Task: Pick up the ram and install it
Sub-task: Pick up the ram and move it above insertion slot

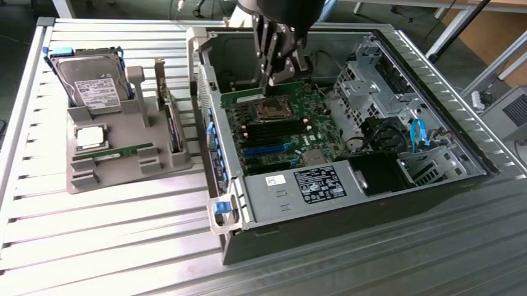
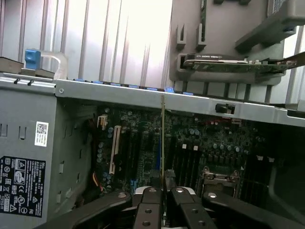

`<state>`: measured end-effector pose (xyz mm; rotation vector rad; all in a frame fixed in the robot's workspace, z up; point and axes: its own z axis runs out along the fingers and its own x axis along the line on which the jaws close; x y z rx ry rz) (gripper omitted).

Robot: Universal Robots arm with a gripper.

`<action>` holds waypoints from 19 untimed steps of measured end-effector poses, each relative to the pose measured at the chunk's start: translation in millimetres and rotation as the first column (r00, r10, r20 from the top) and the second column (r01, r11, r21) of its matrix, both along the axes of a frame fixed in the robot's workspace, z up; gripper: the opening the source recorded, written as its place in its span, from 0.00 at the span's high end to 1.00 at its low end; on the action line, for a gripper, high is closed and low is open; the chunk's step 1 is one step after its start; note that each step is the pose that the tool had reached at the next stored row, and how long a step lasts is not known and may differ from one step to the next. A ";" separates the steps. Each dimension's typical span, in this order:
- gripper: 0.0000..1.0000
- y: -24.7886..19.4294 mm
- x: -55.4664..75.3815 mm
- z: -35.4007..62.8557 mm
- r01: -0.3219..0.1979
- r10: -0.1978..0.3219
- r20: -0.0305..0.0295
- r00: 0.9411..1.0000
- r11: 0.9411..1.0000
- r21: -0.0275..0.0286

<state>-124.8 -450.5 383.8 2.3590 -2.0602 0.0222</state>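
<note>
While the gripper (image 1: 278, 79) hangs in the upper middle of the exterior view, inside the open computer case (image 1: 329, 240), its fingers pinch the ram (image 2: 163, 143). From the wrist the stick shows edge-on, its long axis running from the fingertips over the motherboard (image 2: 133, 143) toward the case wall.

The ram (image 2: 163, 138), a long, thin stick seen edge-on, hung on edge above the motherboard (image 2: 136, 143), clamped from above.
</note>
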 end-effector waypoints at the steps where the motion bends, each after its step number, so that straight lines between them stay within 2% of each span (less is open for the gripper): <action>1: 0.88 0.0 4.5 0.0 0.000 0.000 0.000 1.000 1.000 0.000; 4: 0.88 0.0 13.4 -0.1 0.001 -0.001 0.000 1.000 1.000 -0.002; 9: 0.88 0.0 49.0 -0.2 0.001 -0.001 0.000 1.000 1.000 -0.003; 12: 0.88 0.0 64.2 -0.6 0.002 -0.002 0.000 1.000 1.000 -0.004; 15: 0.88 0.0 73.5 -1.0 0.003 -0.003 0.000 1.000 1.000 -0.006; 19: 0.88 0.1 99.1 -1.1 0.003 -0.003 0.000 1.000 1.000 -0.007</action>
